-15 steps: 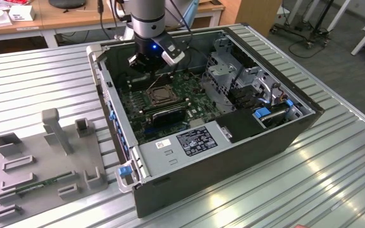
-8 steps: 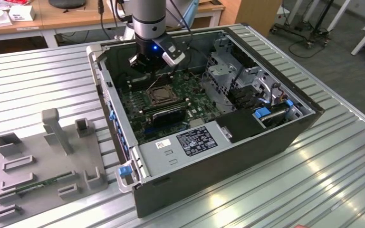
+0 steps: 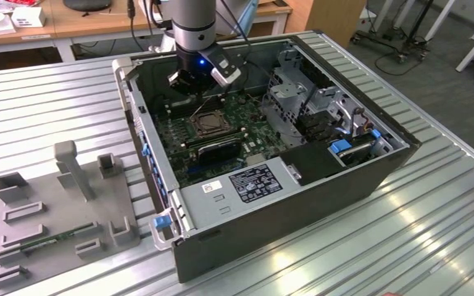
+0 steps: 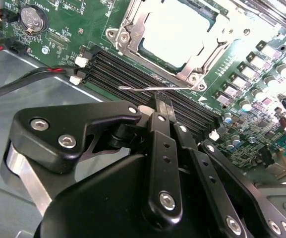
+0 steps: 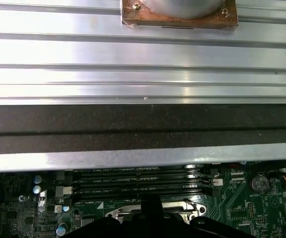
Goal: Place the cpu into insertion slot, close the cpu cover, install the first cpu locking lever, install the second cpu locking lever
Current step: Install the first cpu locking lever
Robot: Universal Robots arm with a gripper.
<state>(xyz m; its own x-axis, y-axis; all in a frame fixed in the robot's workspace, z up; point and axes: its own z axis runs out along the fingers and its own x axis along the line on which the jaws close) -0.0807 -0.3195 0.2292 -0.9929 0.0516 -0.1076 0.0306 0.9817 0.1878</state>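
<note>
Status: the cpu (image 4: 175,35) is seated in the insertion slot (image 3: 208,123), silvery top facing up. The cpu cover (image 4: 132,27) lies flat over the slot and frames the chip through its window, so I judge steps one and two complete.

My pincer (image 4: 162,101) is clenched, fingers together with nothing gripped between them. Its tip sits just beside the slot, on the edge facing the memory slots (image 4: 128,72). It is at or touching a thin wire locking lever (image 4: 142,89) that stands raised from the slot's corner.

This lever is not hooked under its catch, and I judge it to be the step in hand. The state of the other lever cannot be determined. The computer case (image 3: 303,203) holding the slot rests on the worktop (image 3: 56,98).
</note>
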